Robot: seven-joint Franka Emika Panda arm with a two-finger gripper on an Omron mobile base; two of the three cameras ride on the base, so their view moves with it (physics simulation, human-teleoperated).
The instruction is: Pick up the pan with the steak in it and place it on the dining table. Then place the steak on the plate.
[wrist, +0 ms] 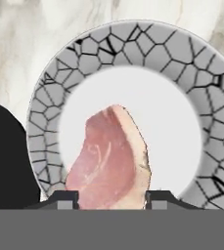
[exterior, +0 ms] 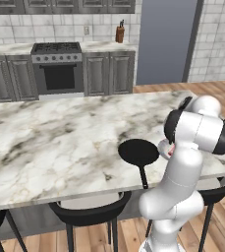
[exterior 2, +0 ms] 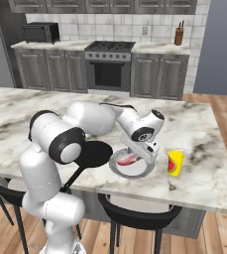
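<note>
pan (exterior: pixel 139 151): one, empty, set on the counter (exterior: pixel 50 142) | plate (wrist: pixel 133 49): one, beside it | steak (wrist: pixel 111 156): one, over plate, between part-open pincer (wrist: pixel 112 199) tips; grip cannot be told | yellow cup (exterior 2: pixel 175 162): one

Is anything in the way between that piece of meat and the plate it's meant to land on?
Nothing visible. The steak sits between the end effector fingertips directly over the plate, with the pan off to one side.
</note>
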